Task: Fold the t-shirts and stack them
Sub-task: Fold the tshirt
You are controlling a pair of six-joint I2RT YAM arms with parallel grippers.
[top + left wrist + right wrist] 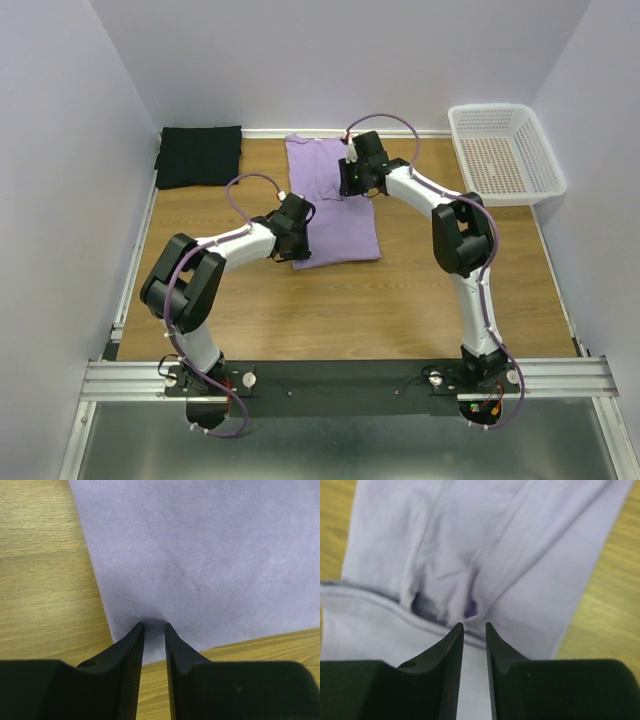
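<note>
Drawn narrow, left end effector (154,626) and right end effector (474,626) each pinch the lavender t-shirt (340,235), seemingly mid-fold; a release seems due next.

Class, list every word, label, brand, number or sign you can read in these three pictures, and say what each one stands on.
There are none to read.
The lavender t-shirt and the black t-shirt are plain, with no print or tag showing.
The white basket bears no label.
Any marking on the arm bases is too small to tell.
</note>
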